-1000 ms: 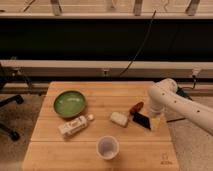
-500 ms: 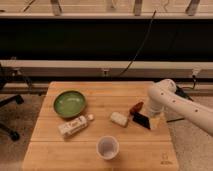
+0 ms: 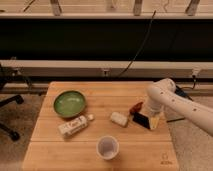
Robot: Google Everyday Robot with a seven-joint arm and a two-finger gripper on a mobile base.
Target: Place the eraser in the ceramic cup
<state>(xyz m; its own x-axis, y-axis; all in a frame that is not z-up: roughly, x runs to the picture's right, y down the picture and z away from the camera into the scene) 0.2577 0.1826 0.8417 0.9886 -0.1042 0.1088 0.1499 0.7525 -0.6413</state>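
The eraser [image 3: 141, 120] is a flat black block lying on the wooden table [image 3: 100, 157] at the right. My gripper [image 3: 150, 121] is low over it, at its right end, at the end of the white arm [image 3: 172, 102] that reaches in from the right. The ceramic cup [image 3: 107, 147] is a small whitish round cup standing upright near the table's front edge, to the left of and nearer than the eraser.
A green bowl [image 3: 69, 103] sits at the back left. A white bottle [image 3: 74, 126] lies on its side in front of it. A small white rounded block [image 3: 119, 119] and a reddish-brown oblong thing [image 3: 135, 107] lie just left of the eraser.
The arm has shifted slightly left and down over the eraser. The other objects have not moved.
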